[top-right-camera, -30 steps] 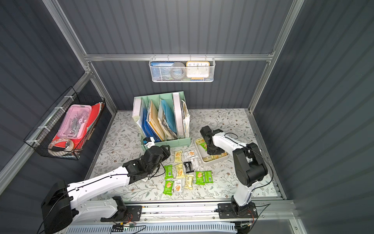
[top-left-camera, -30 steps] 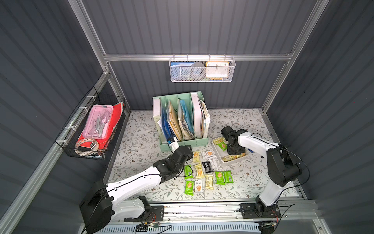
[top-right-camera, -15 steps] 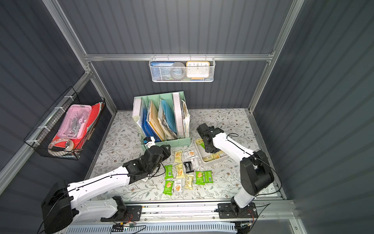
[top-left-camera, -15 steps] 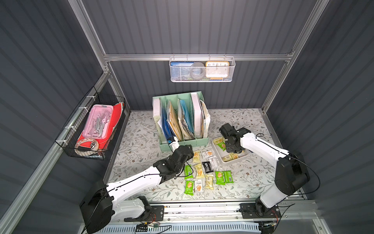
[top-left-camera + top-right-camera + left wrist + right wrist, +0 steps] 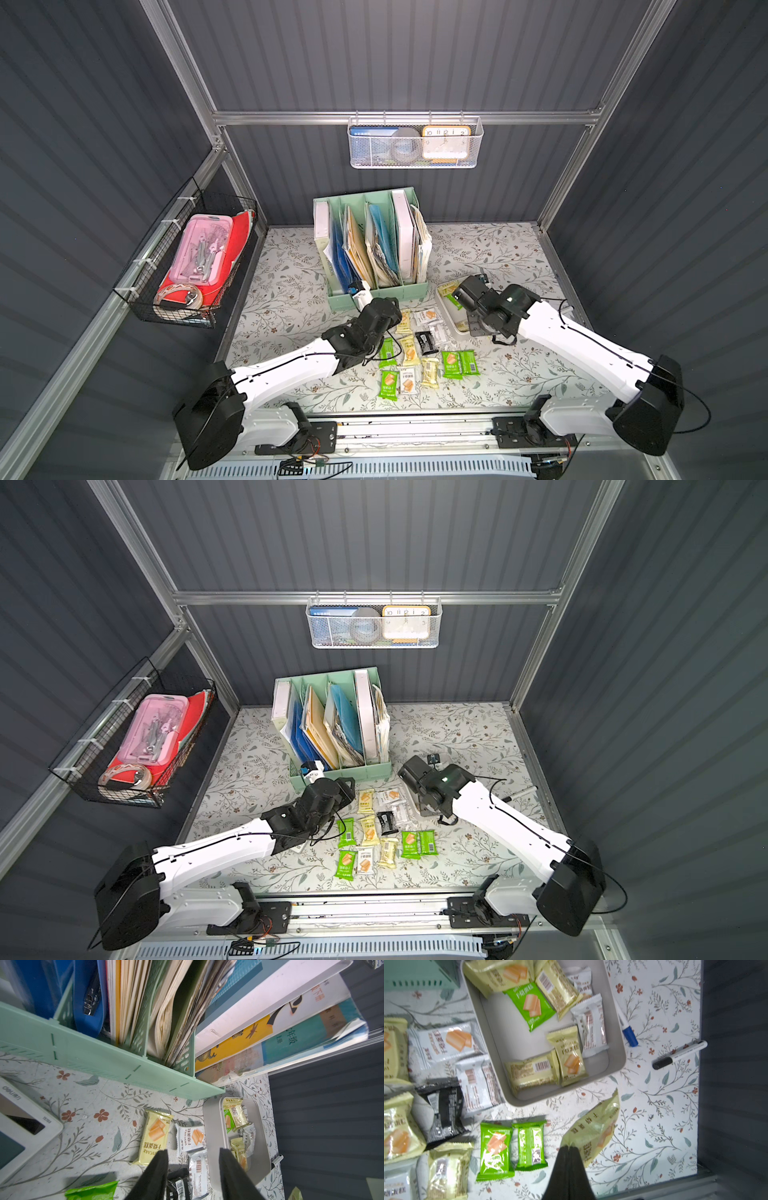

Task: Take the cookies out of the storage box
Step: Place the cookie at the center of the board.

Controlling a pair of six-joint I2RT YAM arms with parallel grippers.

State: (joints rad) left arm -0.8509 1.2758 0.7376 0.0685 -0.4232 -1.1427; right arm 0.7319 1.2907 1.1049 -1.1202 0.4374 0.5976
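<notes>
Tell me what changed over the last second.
The right arm swung its elbow out and down toward the front right corner, drawing the right gripper slightly back off the box. It stays shut on a pale yellow packet, now beside the box. The left gripper stayed open over the packets on the table, which have not shifted.

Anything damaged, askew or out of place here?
The books leaning out of the mint file organiser's end have torn, curled cover edges. Two pens lie loose beside the storage box: a blue-capped pen against its wall, a black-capped marker apart. Nothing else stands out.
</notes>
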